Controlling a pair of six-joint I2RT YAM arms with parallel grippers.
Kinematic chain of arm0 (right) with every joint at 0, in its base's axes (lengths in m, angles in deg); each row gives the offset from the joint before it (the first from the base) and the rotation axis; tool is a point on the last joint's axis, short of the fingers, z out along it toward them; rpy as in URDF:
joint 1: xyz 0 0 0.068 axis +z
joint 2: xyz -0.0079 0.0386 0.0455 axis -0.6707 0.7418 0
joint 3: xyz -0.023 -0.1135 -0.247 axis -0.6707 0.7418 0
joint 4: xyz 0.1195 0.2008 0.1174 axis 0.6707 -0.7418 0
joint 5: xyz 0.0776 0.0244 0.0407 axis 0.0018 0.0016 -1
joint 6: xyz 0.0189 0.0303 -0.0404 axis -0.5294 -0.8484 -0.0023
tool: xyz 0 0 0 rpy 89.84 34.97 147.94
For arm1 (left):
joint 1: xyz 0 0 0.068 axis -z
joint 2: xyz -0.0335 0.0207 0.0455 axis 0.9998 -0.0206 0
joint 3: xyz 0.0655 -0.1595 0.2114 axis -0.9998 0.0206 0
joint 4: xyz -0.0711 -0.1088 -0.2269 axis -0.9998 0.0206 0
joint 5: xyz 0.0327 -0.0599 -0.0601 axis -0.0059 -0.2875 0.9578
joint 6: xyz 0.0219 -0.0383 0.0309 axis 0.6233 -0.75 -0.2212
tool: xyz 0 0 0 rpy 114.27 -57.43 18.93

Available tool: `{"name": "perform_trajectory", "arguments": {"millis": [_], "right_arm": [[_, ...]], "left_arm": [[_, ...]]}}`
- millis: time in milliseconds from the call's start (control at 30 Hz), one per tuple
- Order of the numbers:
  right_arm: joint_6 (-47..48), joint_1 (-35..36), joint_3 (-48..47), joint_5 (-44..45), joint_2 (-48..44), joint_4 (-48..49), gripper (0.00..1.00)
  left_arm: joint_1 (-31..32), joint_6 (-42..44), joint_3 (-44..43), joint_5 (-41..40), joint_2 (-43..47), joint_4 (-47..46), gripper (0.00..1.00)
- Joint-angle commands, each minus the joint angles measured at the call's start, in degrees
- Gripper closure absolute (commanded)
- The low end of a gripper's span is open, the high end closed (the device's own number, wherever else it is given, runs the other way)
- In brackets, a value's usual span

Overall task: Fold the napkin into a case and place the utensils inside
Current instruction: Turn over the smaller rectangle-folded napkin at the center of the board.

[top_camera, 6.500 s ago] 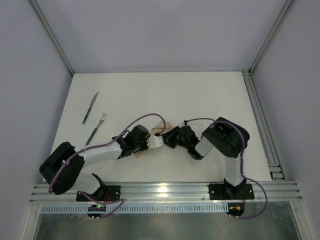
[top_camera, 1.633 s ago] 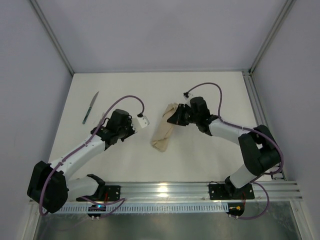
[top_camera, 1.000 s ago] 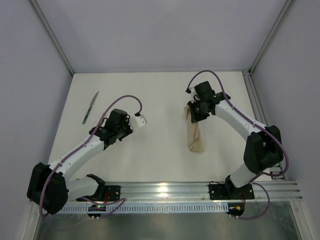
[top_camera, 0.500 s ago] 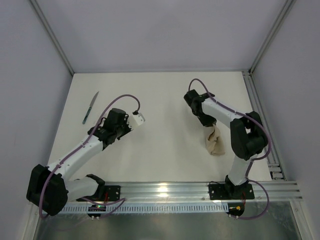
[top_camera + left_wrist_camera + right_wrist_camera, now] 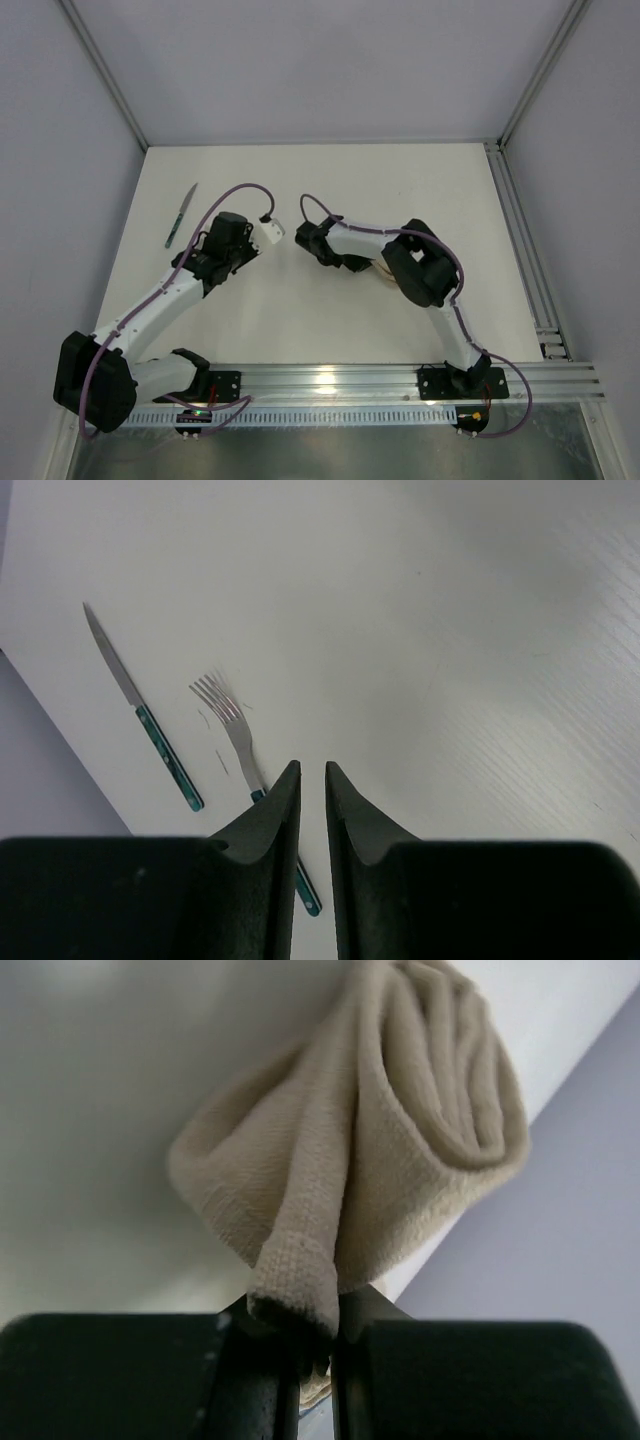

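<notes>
Plain beige-tan napkin, silver knife with teal handle, silver fork, its half-hidden handle seemingly teal, white table

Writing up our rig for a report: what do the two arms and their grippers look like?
The left arm and right arm have white links, bulky black joints and a looping purple cable each. The left gripper and right gripper have plain matte-black tapered fingers.

A flat white desk sits enclosed by pale grey walls; silver aluminium rails run along its near edge and right side.
</notes>
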Motion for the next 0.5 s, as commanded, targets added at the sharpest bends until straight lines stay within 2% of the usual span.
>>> {"name": "perform_trajectory", "arguments": {"millis": [0, 200, 367, 400, 467], "right_arm": [[-4.5, 4.2, -2.7, -2.7, 4.4, 0.4, 0.96], [-8.3, 9.4, -3.4, -7.9, 4.3, 5.1, 0.95], [-10.5, 12.1, -1.6, -14.2, 2.4, 10.0, 0.75], [-10.5, 12.5, -1.8, -15.1, 1.9, 10.9, 0.61], [-10.7, 13.6, -2.3, -17.8, 1.4, 11.4, 0.54]], "left_arm": [[-0.7, -1.3, -2.4, -1.3, 1.6, -0.5, 0.83], [-1.7, -2.2, -3.0, -2.1, 2.2, -0.1, 0.83], [-2.1, -3.0, -3.6, -2.1, 2.7, 0.7, 0.81], [-2.2, -2.9, -3.6, -2.1, 2.6, 0.8, 0.81], [-2.3, -2.9, -3.7, -2.1, 2.6, 0.8, 0.8]]}}
